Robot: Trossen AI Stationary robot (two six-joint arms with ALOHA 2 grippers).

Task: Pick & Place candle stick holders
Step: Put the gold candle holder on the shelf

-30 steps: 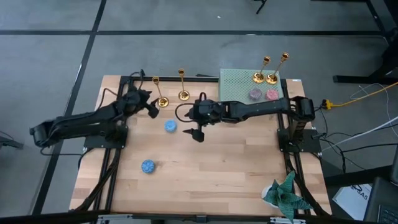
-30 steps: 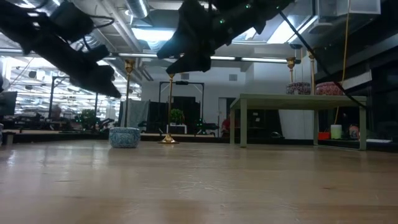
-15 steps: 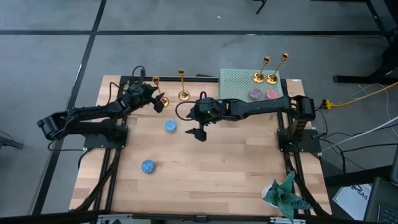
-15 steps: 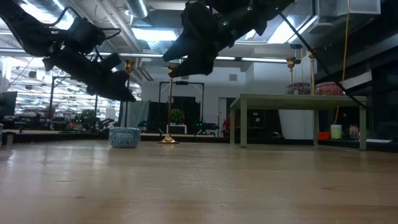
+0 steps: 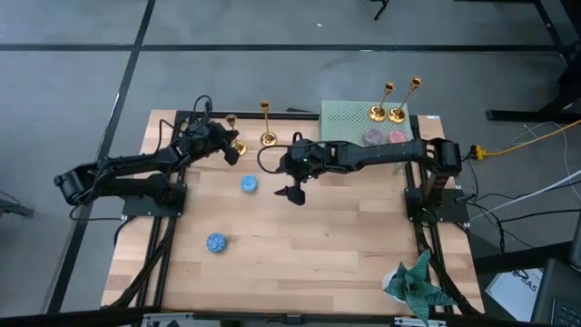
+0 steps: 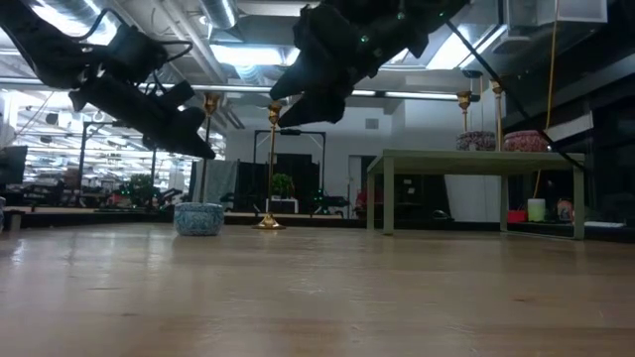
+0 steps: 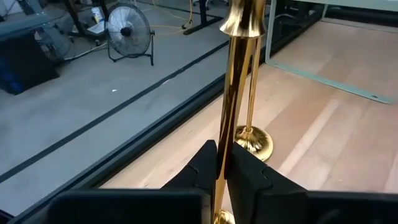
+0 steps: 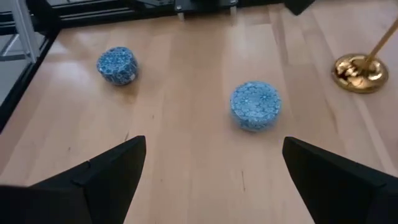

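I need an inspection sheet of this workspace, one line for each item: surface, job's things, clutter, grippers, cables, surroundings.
Surface: wooden table, with a green perforated platform at the far right.
Job's things: two gold candle stick holders on the platform; one free candle stick holder on the table; one gripped candle stick holder beside it.
Clutter: two blue round tins, two pink tins, a green potted plant.
Grippers: left gripper shut on the gripped holder's stem; right gripper open above the table's middle.
Cables: yellow cable right of the table.
Surroundings: grey floor; fan beyond.
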